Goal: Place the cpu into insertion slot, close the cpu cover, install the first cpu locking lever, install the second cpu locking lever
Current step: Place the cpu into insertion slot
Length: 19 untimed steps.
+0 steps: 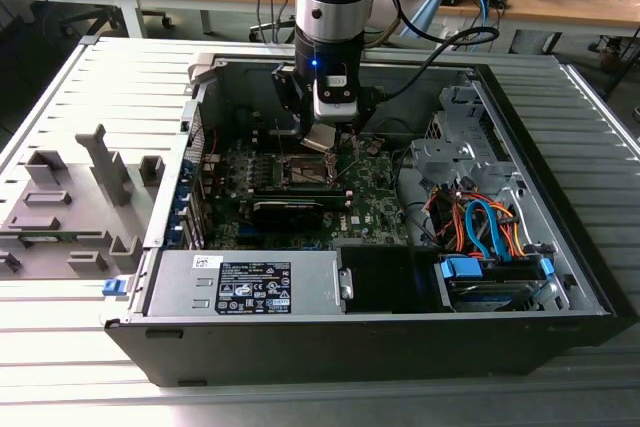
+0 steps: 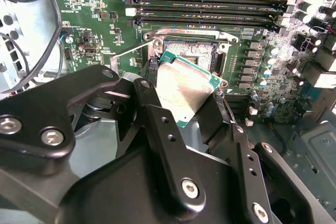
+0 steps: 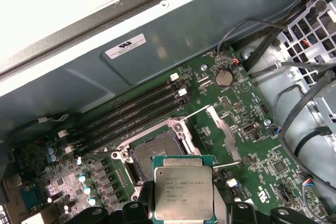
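The cpu (image 3: 184, 187) is a flat square chip with a pale silvery face and a thin green rim. It is held tilted just above the edge of the insertion slot (image 3: 157, 153) and is not seated in it. The first wrist view shows fine print on its face. The second wrist view shows that face washed by glare, with the black fingers (image 2: 212, 115) clamped on opposite edges of the chip. The dark slot recess lies bare beside long memory slots (image 2: 210, 3) on the green motherboard (image 3: 252, 145). The exterior view shows the arm (image 1: 335, 7) reaching down into an open computer case (image 1: 380, 337) on the ribbed grey worktop (image 1: 80, 77).
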Each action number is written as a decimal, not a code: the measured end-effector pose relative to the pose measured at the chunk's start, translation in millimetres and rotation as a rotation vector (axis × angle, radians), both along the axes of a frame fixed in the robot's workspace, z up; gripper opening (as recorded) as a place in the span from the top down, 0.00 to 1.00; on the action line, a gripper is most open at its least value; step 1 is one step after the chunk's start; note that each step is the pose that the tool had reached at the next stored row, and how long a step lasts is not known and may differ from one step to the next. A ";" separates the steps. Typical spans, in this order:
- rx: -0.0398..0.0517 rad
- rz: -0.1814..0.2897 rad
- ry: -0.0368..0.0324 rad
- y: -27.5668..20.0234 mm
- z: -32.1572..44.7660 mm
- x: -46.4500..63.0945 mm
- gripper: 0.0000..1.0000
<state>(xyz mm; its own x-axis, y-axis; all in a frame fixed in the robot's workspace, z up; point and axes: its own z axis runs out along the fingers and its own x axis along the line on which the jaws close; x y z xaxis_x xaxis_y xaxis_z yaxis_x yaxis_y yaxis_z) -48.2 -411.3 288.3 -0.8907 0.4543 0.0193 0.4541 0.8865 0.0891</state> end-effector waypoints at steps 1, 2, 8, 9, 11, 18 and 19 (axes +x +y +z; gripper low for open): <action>0.0000 -0.001 -0.0001 0.0 0.0 0.0 0.46; 0.0000 -0.001 0.0000 0.0 0.0 0.0 0.46; 0.0000 -0.005 0.0000 0.0 0.0 0.0 0.46; 0.0000 -0.005 0.0000 0.0 0.0 0.0 0.46; 0.0000 -0.006 0.0000 0.0 0.0 0.0 0.46; 0.0000 -0.012 0.0000 0.0 0.0 0.0 0.46; 0.0000 -0.013 -0.0001 0.0 0.0 0.0 0.46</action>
<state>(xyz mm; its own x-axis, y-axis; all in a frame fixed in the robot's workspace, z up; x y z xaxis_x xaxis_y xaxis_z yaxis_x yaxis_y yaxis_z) -48.2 -411.3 288.3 -0.8849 0.4654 0.0193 0.4651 0.8808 0.0892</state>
